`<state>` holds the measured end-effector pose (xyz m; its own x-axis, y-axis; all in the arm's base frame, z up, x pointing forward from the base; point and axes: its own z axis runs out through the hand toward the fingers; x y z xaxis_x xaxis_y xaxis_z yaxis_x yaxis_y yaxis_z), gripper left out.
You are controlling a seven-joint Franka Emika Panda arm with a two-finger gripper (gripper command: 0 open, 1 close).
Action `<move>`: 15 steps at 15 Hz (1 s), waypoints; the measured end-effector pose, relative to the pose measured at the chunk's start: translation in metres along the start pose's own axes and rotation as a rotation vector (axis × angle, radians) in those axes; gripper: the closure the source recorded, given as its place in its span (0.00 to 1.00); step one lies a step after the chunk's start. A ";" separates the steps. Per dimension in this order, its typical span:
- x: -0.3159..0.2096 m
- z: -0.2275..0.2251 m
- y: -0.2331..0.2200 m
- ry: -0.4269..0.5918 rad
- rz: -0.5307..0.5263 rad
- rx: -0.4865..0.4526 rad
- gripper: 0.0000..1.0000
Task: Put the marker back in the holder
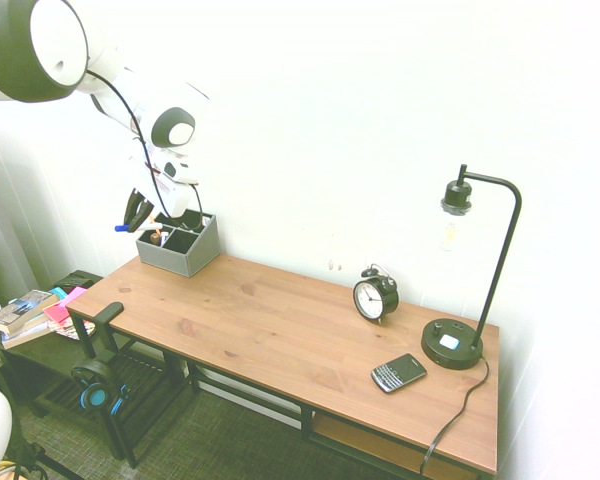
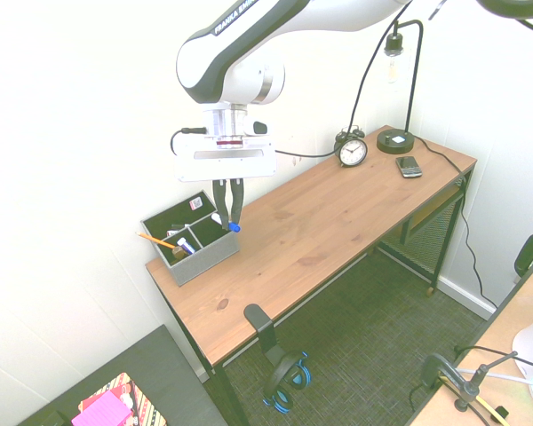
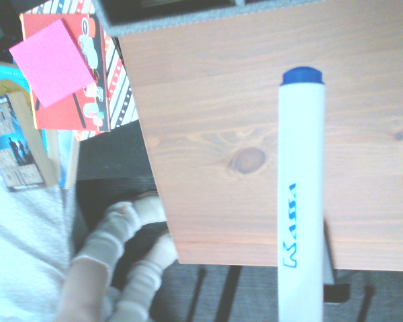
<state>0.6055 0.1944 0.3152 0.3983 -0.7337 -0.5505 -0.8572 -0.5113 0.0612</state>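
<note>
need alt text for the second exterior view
A white robot arm's gripper, shut on a blue-capped marker, hangs over a grey holder at the end of a wooden desk. At the far end stand a clock, a lamp and a phone.

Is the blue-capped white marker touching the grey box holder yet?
Cannot tell. In the second exterior view the marker, in the shut gripper, overlaps the holder's rim; no gap shows.

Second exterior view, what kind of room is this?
Probably a home office or study corner: a wooden desk against a white wall, bearing a desk lamp, an alarm clock and a grey holder of pens.
</note>
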 end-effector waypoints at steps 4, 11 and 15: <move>0.036 0.014 -0.008 -0.097 0.080 0.039 1.00; 0.084 0.045 -0.022 -0.151 -0.002 0.098 1.00; 0.107 0.055 -0.026 -0.163 -0.005 0.125 1.00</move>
<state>0.6530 0.1534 0.2089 0.3532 -0.6439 -0.6787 -0.8934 -0.4475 -0.0403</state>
